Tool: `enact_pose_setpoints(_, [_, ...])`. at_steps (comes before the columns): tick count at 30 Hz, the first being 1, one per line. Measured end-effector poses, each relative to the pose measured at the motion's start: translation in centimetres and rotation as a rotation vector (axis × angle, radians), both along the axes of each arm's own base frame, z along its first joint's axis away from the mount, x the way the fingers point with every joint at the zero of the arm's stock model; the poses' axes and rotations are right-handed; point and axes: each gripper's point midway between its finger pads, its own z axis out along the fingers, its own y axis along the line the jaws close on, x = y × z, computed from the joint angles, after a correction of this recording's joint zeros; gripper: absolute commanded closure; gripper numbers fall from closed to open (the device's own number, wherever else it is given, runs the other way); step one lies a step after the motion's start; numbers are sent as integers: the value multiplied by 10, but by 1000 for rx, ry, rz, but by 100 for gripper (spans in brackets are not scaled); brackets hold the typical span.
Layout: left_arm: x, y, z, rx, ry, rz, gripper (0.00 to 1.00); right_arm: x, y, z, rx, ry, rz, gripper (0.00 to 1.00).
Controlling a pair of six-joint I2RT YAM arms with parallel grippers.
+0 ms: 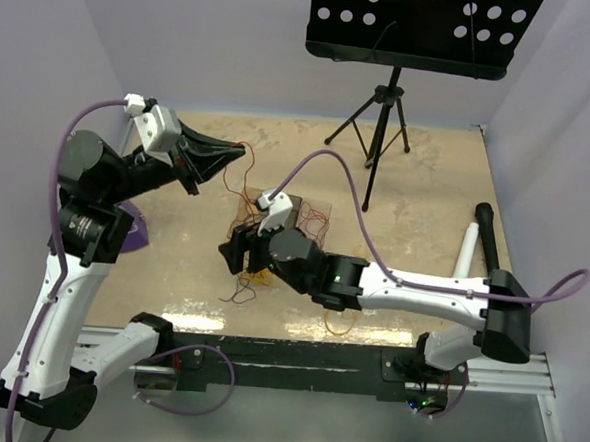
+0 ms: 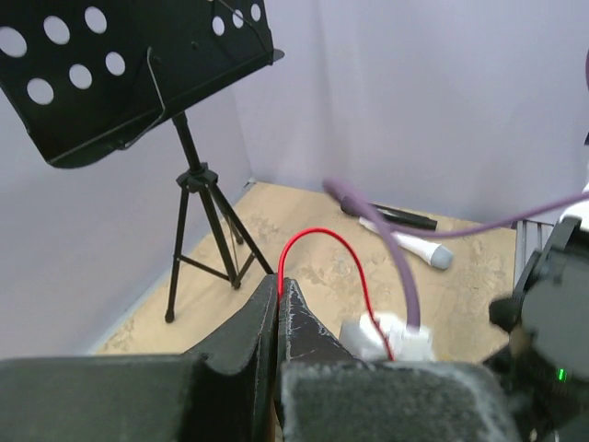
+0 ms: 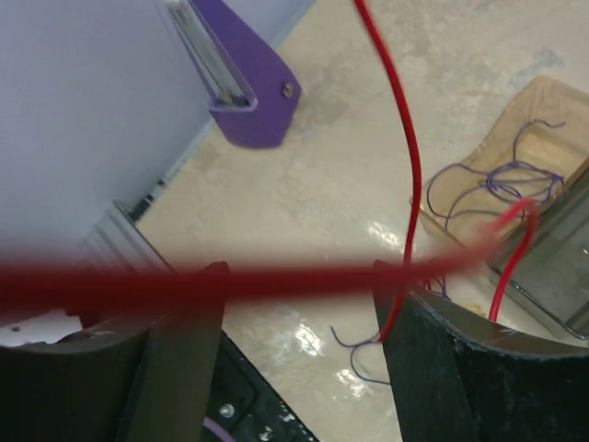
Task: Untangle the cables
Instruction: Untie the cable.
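Nearer us than the stand, the cables lie knotted on the tabletop. Our left gripper, left of the stand, is clamped on one red wire. Our right gripper gapes beside the heap, red wire crossing its gap. We would draw that wire out slowly while pinning the pile. We count two microphones and one stand; the wires are too tangled to count.

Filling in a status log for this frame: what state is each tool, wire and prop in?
left tool: shut on the red wire.
red wire: lifted, arcing up from the tips.
right tool: open, red wire crossing it, blurred.
purple wires: tangled loops, lying down.
music stand: upright.
white microphone: lying flat.
black microphone: lying flat.
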Motion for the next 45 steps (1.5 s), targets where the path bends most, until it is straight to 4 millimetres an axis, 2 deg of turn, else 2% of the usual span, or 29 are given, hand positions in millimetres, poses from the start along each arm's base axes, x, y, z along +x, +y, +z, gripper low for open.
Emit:
enact_pose_setpoints(2, [-4,1,8,-3,-12,0,100,-2,9,-24,-51,9,-14,41])
enact_pose_setpoints(4, [-10,3,18,-7,-28,0,100,-2,12,-39,-81,16,-30,44])
enact_pose_setpoints(13, [-42,12,73,-37,-134,2,100,2,1,-72,-91,49,-95,61])
enact_pose_setpoints(15, [-47,14,85,-46,-159,6,100,0,-3,-82,-100,62,-99,62])
enact_pose_setpoints(17, [-56,17,100,-59,-197,10,100,-1,-6,-91,-107,76,-102,57])
enact_pose_setpoints(22, [-71,23,121,-81,-256,19,100,-3,-7,-101,-104,94,-105,57])
enact_pose_setpoints(26, [-76,24,131,-94,-267,16,100,-2,-2,-106,-92,100,-107,56])
enact_pose_setpoints(29, [-76,23,134,-102,-259,8,100,-1,2,-114,-97,107,-108,44])
enact_pose_setpoints(31, [-76,22,134,-103,-254,5,100,-2,5,-120,-103,108,-106,42])
enact_pose_setpoints(40, [-71,20,132,-106,-228,1,100,-14,34,-114,-67,99,-66,46])
enact_pose_setpoints(45, [-68,20,131,-105,-223,1,100,-28,45,-124,-74,100,-42,49])
